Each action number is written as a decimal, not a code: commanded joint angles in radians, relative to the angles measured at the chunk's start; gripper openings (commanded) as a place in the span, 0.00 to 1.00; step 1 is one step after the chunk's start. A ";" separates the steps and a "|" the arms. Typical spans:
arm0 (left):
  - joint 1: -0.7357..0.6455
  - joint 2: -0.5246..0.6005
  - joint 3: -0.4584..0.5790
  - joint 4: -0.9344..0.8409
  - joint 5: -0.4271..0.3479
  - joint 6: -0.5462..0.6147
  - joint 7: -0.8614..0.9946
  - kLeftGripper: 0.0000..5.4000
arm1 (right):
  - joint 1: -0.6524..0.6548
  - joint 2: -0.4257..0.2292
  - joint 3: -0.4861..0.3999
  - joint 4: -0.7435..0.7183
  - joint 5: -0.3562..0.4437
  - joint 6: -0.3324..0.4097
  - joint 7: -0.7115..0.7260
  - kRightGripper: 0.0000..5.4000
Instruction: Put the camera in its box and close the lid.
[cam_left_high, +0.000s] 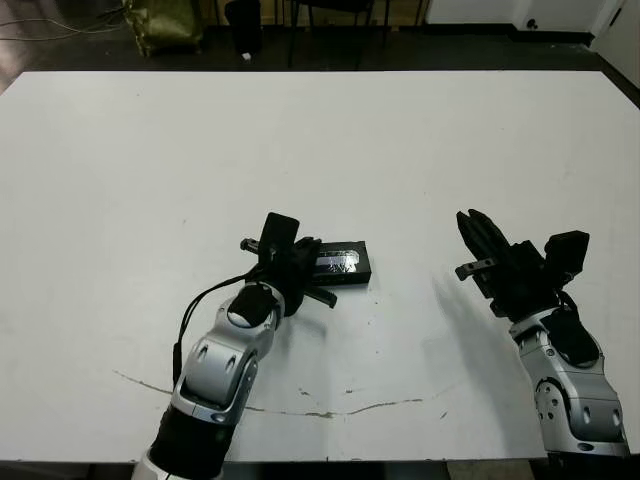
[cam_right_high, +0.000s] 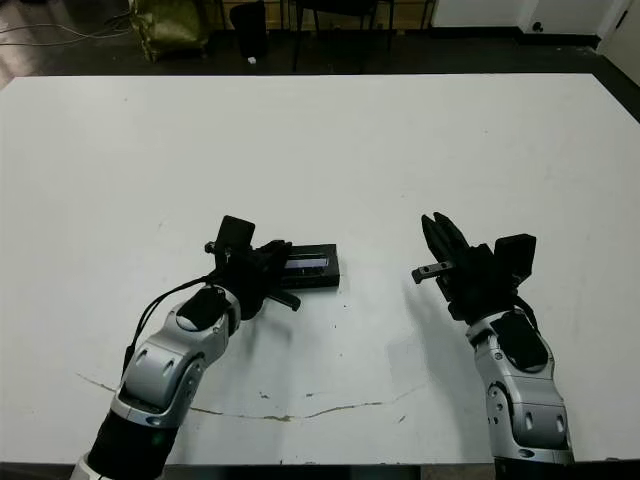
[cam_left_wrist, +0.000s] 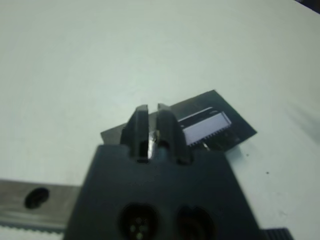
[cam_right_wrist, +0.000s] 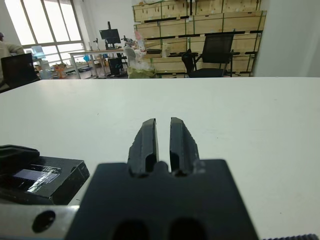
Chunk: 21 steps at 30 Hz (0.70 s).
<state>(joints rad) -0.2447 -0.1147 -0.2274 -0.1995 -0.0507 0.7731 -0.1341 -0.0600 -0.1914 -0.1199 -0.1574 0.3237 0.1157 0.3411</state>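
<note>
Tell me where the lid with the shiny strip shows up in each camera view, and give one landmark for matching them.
Left eye view: the lid lies just left of centre, by the left gripper.
Right eye view: the lid sits left of centre.
Left wrist view: the lid shows just beyond the fingers.
Right wrist view: the lid is at the lower left edge.
Shared landmark: its glossy strip.
</note>
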 joint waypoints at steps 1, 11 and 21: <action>0.031 0.026 0.010 0.047 -0.012 0.072 -0.006 0.00 | 0.018 -0.001 -0.001 0.005 0.000 0.014 -0.003 0.00; 0.019 0.082 0.057 0.024 -0.036 0.038 -0.026 0.00 | 0.014 -0.006 -0.001 0.001 -0.001 0.009 0.000 0.00; 0.077 0.135 0.274 -0.254 -0.177 -0.115 -0.059 0.00 | 0.012 -0.011 -0.013 -0.026 0.018 0.023 -0.003 0.00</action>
<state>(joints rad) -0.1904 0.0004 0.0191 -0.4343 -0.2122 0.6761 -0.1857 -0.0580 -0.1938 -0.1260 -0.1842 0.3373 0.1164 0.3409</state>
